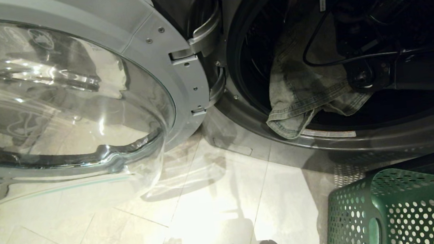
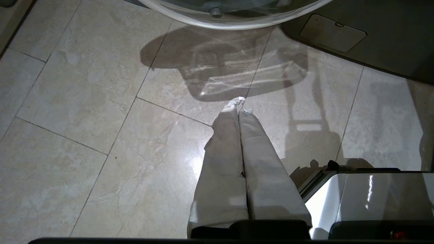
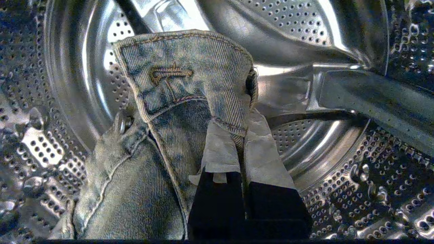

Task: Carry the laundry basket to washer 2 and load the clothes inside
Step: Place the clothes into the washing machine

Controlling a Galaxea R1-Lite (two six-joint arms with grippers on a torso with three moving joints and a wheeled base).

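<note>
One denim garment [image 3: 176, 101] is hanging inside the drum [image 3: 339, 189], the right end effector [image 3: 241, 134] pinching its waistband; released now, its hem trailing over the door sill [image 1: 333, 132] risks slipping out

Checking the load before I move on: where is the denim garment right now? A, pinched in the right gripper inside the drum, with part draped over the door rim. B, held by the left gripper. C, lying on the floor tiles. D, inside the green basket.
A: the right gripper has its jaws closed on the denim garment inside the washer drum, and cloth hangs over the rim in the head view.
</note>
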